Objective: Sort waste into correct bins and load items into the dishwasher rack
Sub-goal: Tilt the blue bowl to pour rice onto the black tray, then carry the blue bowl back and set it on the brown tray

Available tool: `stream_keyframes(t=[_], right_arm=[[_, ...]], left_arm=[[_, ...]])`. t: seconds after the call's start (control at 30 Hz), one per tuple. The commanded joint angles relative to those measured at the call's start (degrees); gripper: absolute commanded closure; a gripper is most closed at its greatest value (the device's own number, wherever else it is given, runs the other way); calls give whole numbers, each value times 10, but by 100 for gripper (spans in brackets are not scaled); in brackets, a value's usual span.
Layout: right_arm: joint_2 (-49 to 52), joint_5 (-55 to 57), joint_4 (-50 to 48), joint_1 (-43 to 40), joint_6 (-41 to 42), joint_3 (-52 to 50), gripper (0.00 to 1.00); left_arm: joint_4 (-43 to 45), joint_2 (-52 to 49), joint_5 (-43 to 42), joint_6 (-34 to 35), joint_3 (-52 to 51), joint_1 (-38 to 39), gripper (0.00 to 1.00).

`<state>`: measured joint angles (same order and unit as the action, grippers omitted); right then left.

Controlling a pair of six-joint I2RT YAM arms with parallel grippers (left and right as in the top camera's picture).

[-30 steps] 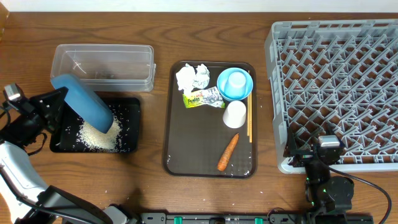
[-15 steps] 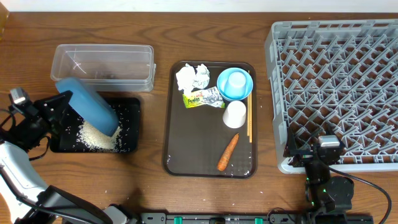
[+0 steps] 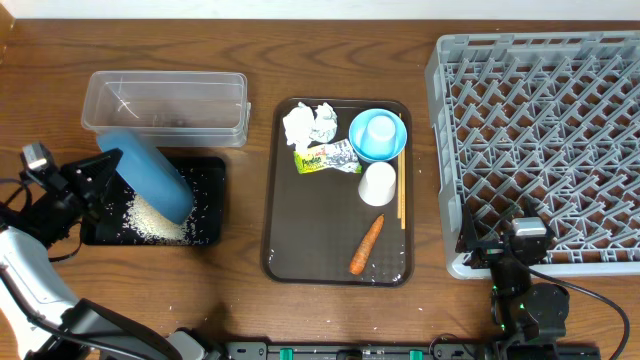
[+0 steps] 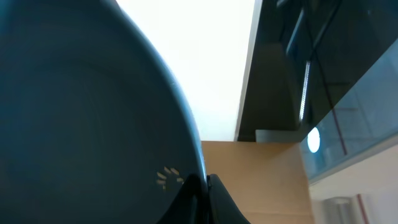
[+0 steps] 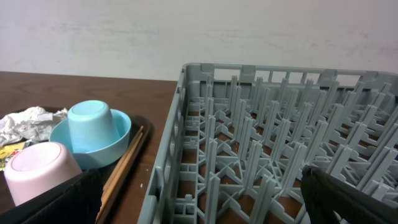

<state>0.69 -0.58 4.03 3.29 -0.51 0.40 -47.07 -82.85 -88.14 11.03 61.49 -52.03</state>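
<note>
Left gripper (image 3: 100, 172) clamped on my smooth blue plate (image 3: 150, 176), tilted over grainy rice (image 3: 160, 220) in shallow black tray (image 3: 217, 200), right gripper (image 3: 505, 238) spread at pegged grey rack (image 3: 540, 100)'s near edge.

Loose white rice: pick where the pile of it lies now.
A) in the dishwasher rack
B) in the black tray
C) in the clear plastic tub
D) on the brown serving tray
B: the overhead view shows the rice heaped in the black tray, just under the tilted large blue plate.
</note>
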Motion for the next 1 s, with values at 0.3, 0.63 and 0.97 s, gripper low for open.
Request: stream_keyframes(t=[0.3, 0.63, 0.97], right_arm=[[-3, 2, 3, -11, -6, -1, 1], [-3, 2, 3, -11, -6, -1, 1], [-3, 2, 3, -11, -6, -1, 1]], left_arm=[[11, 20, -20, 27, 3, 5, 94], [37, 93, 48, 89, 3, 64, 94], [52, 267, 363, 114, 3, 212, 94]])
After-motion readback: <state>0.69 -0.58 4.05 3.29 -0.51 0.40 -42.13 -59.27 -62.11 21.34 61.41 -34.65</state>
